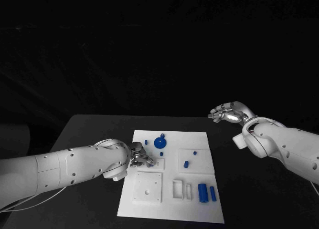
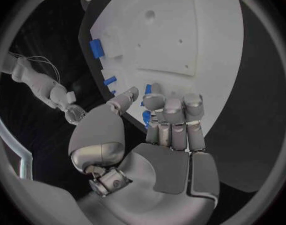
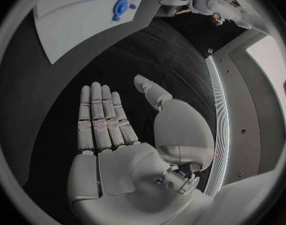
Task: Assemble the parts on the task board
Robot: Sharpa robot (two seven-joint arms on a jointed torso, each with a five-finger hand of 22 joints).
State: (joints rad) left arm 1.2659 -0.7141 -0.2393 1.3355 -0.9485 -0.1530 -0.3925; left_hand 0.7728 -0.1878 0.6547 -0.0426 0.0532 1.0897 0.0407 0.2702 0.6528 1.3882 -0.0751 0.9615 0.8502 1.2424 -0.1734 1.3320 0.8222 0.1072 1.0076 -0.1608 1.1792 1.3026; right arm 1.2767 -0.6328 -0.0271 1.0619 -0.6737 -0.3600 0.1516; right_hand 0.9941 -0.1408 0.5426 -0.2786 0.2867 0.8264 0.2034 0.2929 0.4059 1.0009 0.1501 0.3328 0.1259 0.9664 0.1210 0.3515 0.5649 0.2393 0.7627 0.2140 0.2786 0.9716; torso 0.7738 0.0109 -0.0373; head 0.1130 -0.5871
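left robot hand (image 1: 140,157) curls empty over the task board (image 1: 201,210) beside small blue parts (image 1: 160,142); right robot hand (image 1: 228,113) hovers spread, well apart.

A white rectangular board (image 1: 175,191) is laid flat on the black table. Small blue parts are spread over it: a round disc (image 1: 160,142) near the far edge, two cylinders lying (image 1: 206,192) near the front.
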